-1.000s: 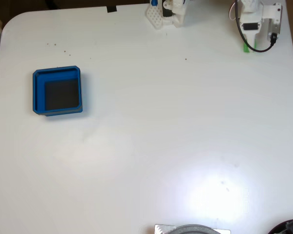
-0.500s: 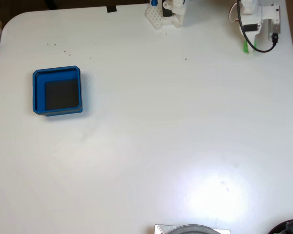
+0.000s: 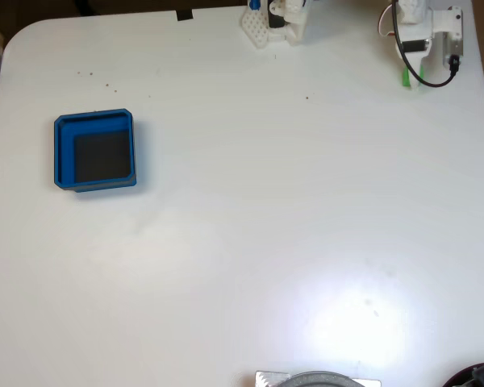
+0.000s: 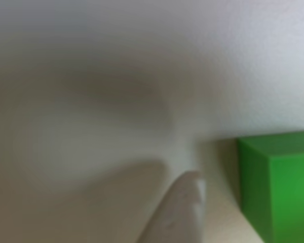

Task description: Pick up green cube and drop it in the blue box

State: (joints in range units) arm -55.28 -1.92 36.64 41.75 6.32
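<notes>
In the fixed view the blue box (image 3: 94, 151) lies at the table's left, its dark floor bare. The white arm (image 3: 426, 32) sits at the far right corner, and a sliver of the green cube (image 3: 405, 77) shows at its lower left edge, where my gripper (image 3: 408, 69) is. Close up in the other view, the green cube (image 4: 278, 185) rests on the white table at the lower right. One white fingertip (image 4: 182, 205) stands just left of it with a small gap. Nothing touches that fingertip, so the jaws are apart. The second finger is out of frame.
A white perforated part with a blue piece (image 3: 273, 22) stands at the table's (image 3: 250, 226) far edge, left of the arm. A black cable (image 3: 423, 79) loops off the arm. A grey round object (image 3: 319, 379) pokes in at the near edge.
The arm barely moved between the first two frames, then held still. The green sliver stayed in place.
</notes>
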